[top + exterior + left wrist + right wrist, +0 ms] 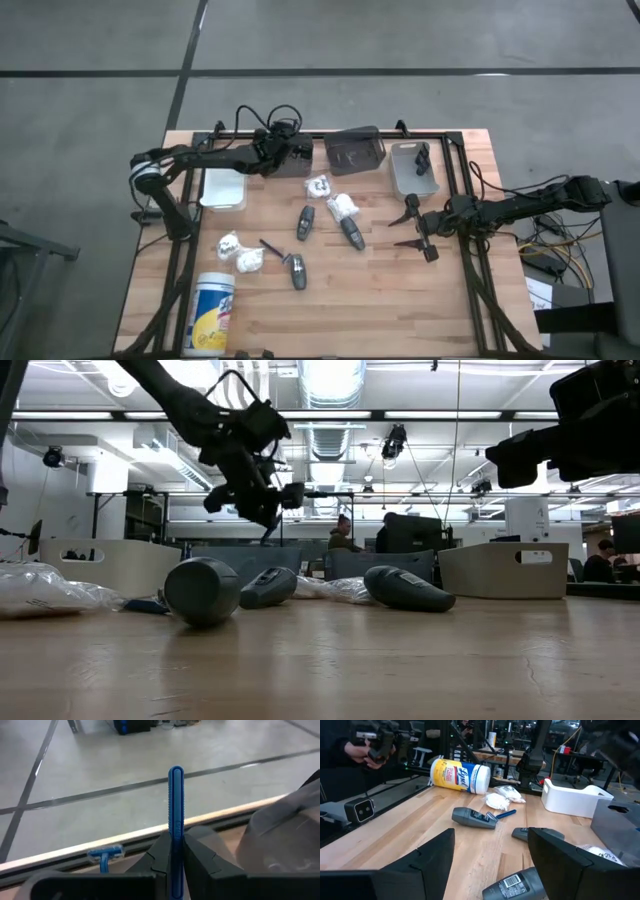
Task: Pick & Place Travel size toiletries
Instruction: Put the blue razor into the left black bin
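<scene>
One camera hangs straight over the wooden table (400, 310), taking in all of it. Another sits at tabletop level, close to a dark grey tube (203, 591), facing the room behind. Each wrist camera peers past its own fingers. The overhead and right wrist views share the wipes canister (211, 313) (460, 776).

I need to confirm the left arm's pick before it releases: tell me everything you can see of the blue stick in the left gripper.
The blue stick is a thin, straight, plastic-looking handle with a rounded tip and fine ribbing along one edge. It stands out lengthwise from between the left gripper's dark fingers, which are shut on its lower part; its held end is hidden, so I cannot tell what is there. From above, that gripper is at the table's far edge, over the dark bin next to the white bin. Only the fingers touch it.
</scene>
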`<state>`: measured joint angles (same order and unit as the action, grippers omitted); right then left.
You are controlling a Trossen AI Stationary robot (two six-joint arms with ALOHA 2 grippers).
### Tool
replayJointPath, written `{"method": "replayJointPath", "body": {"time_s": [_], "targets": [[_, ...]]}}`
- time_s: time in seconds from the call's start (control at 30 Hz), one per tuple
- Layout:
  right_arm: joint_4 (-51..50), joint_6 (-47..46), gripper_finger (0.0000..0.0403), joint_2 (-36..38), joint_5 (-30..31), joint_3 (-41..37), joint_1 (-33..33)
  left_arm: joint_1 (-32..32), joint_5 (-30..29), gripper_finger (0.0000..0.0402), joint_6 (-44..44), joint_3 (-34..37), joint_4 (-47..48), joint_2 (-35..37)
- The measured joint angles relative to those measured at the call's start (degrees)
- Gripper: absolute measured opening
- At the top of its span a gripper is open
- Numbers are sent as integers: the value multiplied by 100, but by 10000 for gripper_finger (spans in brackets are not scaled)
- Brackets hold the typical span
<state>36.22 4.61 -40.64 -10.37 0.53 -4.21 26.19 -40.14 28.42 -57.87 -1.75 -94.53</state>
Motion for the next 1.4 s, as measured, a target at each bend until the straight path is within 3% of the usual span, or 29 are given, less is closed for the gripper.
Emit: {"method": "replayJointPath", "body": {"time_s": [0.5, 0.97, 1.4], "targets": [[1, 4, 225, -2, 0, 1, 0, 59, 1, 35, 354, 2, 113, -584], [0, -3, 270, 0, -1, 1, 1, 70, 317, 40, 1258, 4, 614, -843], [0, 1, 307, 0, -1, 1, 1, 70, 310, 64, 1341, 4, 670, -647]]}}
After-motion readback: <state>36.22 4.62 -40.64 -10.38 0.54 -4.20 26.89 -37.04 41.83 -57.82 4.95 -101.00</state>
